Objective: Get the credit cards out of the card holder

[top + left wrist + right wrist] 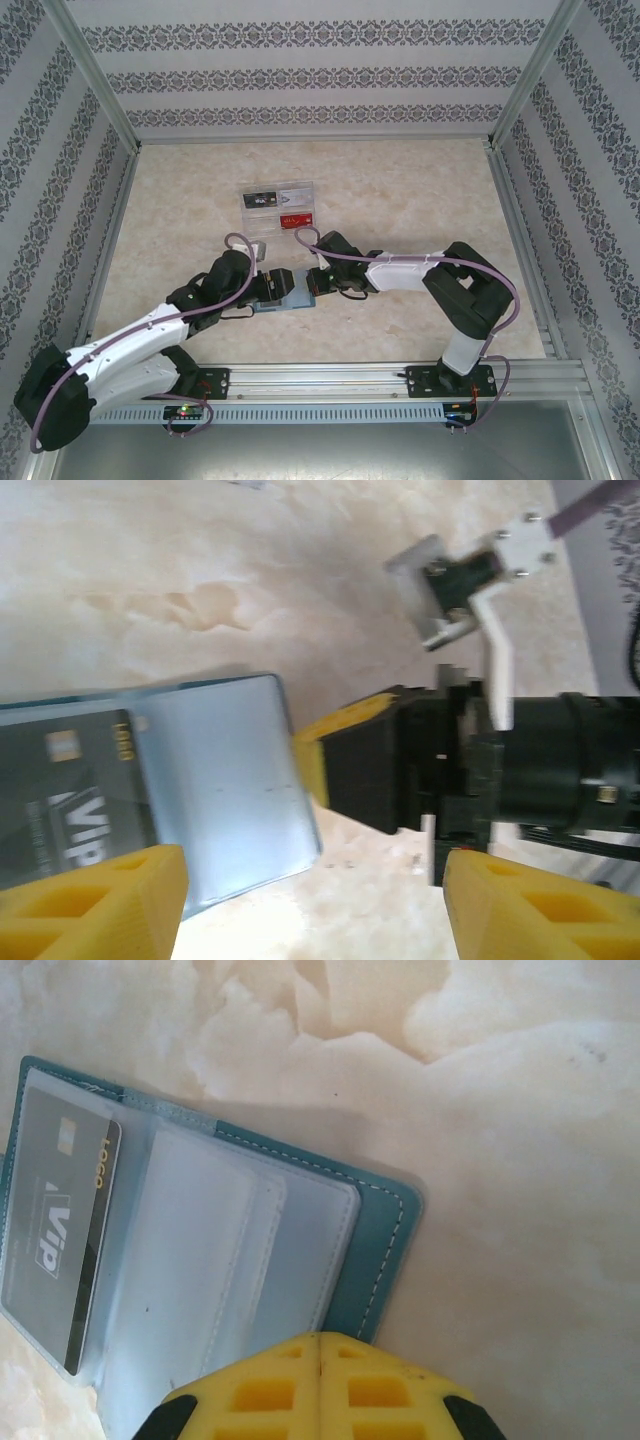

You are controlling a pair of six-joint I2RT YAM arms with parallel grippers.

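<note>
Stitched teal holder (385, 1250) lies open, glossy clear sleeves up, long axis running from the closed right gripper (320, 1360) to the wide, empty left gripper (315, 905).

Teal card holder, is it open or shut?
Open. The teal-blue bifold card holder lies spread flat, clear plastic sleeves facing up, a black VIP card inside one.

card holder (283, 299): on table (420, 190), between left claw (266, 286) and right claw (312, 283) | card (60, 1230): in its sleeve | tray (278, 210): behind

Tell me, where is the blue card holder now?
In the overhead view the card holder lies open mid-table, between the left gripper and the right gripper, nearer the arms than the clear tray.
</note>
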